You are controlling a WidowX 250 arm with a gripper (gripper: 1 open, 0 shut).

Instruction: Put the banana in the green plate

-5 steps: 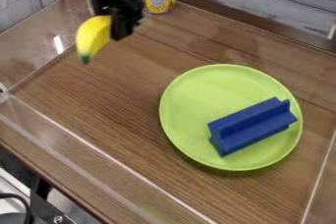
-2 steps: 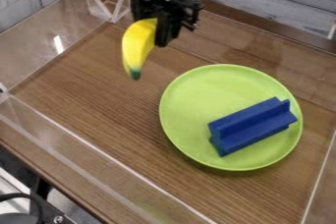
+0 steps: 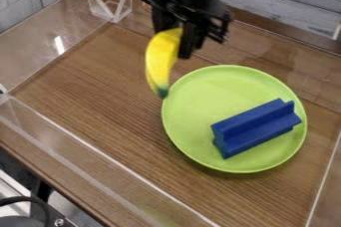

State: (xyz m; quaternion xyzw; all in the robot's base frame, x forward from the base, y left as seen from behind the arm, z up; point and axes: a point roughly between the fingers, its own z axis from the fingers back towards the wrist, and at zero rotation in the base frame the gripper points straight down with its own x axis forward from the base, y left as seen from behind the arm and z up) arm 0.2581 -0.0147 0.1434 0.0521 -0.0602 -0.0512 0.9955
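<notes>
A brown wood-grain table (image 3: 94,112) carries the green plate (image 3: 200,107) directly on it.

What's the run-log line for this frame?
phase: carry | gripper: shut on banana, banana hanging above table at plate's left rim | green plate: holds blue block | placed: not yet

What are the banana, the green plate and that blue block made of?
The banana, hanging from the claw, looks like smooth, slightly glossy plastic: uniform yellow with a greenish tip. The green plate seems to be matte plastic, an even lime colour with a shallow moulded rim. The blue block resting on it looks like hard plastic with crisp ridges, though painted wood cannot be ruled out.
</notes>
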